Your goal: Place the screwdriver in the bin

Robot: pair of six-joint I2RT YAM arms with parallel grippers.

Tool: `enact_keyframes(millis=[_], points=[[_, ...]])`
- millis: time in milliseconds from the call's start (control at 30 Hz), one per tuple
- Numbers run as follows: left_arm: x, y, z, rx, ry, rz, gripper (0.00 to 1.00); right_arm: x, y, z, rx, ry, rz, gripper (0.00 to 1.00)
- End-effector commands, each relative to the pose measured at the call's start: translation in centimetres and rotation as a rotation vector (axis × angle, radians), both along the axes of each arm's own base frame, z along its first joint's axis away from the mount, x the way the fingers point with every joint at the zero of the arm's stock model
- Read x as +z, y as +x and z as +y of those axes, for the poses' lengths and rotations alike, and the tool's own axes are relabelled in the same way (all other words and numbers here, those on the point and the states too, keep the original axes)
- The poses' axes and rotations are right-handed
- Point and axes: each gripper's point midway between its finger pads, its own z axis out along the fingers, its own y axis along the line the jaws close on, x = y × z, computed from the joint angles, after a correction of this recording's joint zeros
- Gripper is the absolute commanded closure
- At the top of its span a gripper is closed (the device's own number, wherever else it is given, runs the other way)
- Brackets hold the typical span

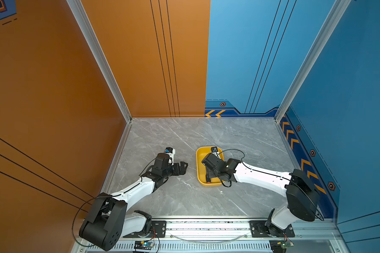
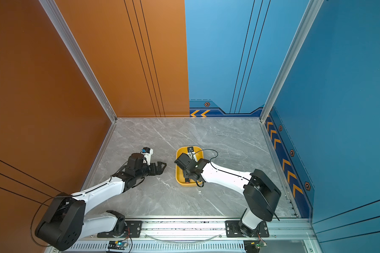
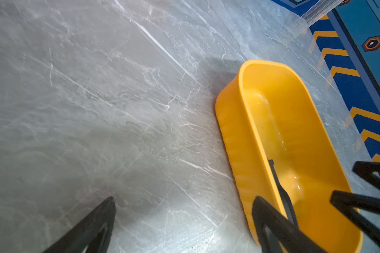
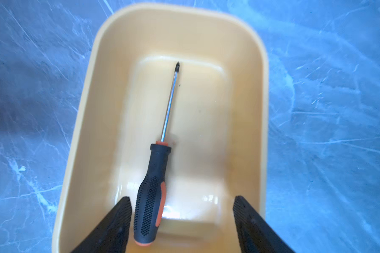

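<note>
One bin (image 1: 199, 168) is placed on the bench (image 1: 173, 135). In both top views it is found at 3 o'clock from the left pincer (image 1: 183, 167). One screwdriver (image 4: 154, 186) is laid flat inside the bin, and its orange end (image 1: 208, 181) is seen near the 6 o'clock wall. Two pincers are counted. The right pincer (image 4: 181, 199) is held over the bin with its jaws spread wide, and nothing is gripped. The handle is seen just beside one finger. The left pincer is also opened wide and is empty.
</note>
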Motion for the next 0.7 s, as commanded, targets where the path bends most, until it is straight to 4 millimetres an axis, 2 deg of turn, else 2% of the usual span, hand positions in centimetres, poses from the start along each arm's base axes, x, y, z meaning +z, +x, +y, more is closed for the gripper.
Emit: enact_keyframes(millis=[0,100,167,267,333,533,667], points=[[2.2,0.7,0.7,-0.013,0.085,-0.06,0.02,2.3,0.7,-4.2,0.038,-0.091,-0.041,0.27],[3.7,1.4,1.2,-0.014,0.131,-0.1,0.02,3.6,1.5,-7.8,0.015,-0.074,-0.058,0.27],[4.8,1.9,1.5,-0.016,0.161,-0.128,0.02,4.6,2.4,-11.4,-0.052,-0.059,-0.083,0.26],[6.2,2.7,1.9,-0.013,0.199,-0.167,0.02,5.9,3.3,-15.5,-0.129,-0.025,-0.138,0.27],[7.2,3.3,2.1,-0.01,0.219,-0.199,0.02,6.4,3.7,-17.6,-0.171,0.0,-0.181,0.27],[9.5,4.6,3.5,0.017,0.321,-0.325,0.02,6.6,4.9,-22.9,-0.316,0.073,-0.274,0.27],[10.1,5.5,5.4,0.07,0.377,-0.397,0.02,5.5,5.6,-25.2,-0.381,0.1,-0.311,0.26]])
